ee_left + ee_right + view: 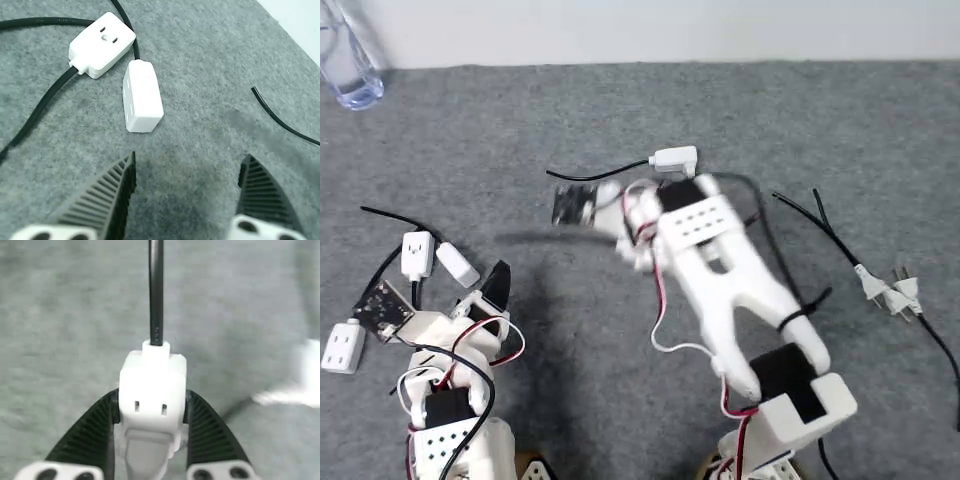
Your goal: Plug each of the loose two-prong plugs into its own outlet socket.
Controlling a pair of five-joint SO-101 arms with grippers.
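Here, a white outlet socket [152,375] sits clamped between the ribbed fingers of the right end effector [152,399]. We see its two slots facing the camera and its black cord [156,290] running straight away. Well apart from that outlet socket, the left end effector [189,159] hangs spread wide over the grey table [215,65], near a corded socket [102,44] and a socket block [141,96]. Three loose two-prong plugs [885,290] lie side by side, also well apart from the outlet socket.

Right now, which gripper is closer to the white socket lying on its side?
Left. The left gripper hangs open just short of that socket; the right gripper is far off, clamping a second socket.
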